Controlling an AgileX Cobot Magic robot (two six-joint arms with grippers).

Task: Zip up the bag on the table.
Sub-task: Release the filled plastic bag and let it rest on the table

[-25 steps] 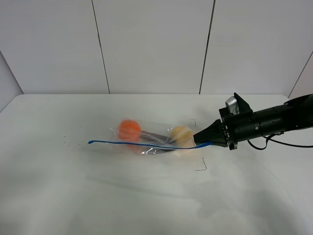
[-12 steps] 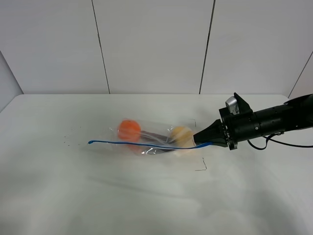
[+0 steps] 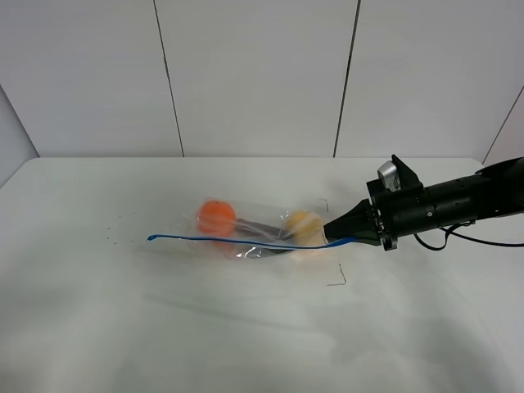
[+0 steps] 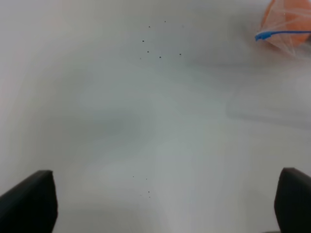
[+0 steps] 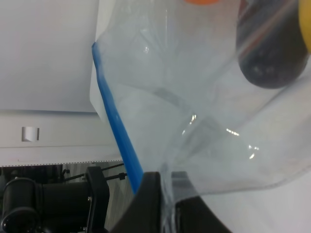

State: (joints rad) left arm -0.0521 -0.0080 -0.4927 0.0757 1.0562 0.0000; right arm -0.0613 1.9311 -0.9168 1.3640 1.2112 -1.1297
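Note:
The clear bag (image 3: 258,233) lies mid-table with an orange fruit (image 3: 216,216), a dark eggplant (image 3: 266,225) and a yellow fruit (image 3: 304,227) inside. Its blue zip strip (image 3: 237,240) runs along the near edge. My right gripper (image 3: 337,233) is shut on the strip's right end; in the right wrist view the fingers (image 5: 153,201) pinch the plastic beside the blue strip (image 5: 116,126). My left gripper (image 4: 160,204) is open over bare table (image 4: 146,121), well clear of the bag's left end (image 4: 286,24). The left arm does not show in the high view.
Tiny dark specks (image 3: 115,225) lie left of the bag, and thin black corner marks (image 3: 337,280) sit near its right end. The white table (image 3: 123,311) stretches wide around the bag. A panelled wall stands behind it.

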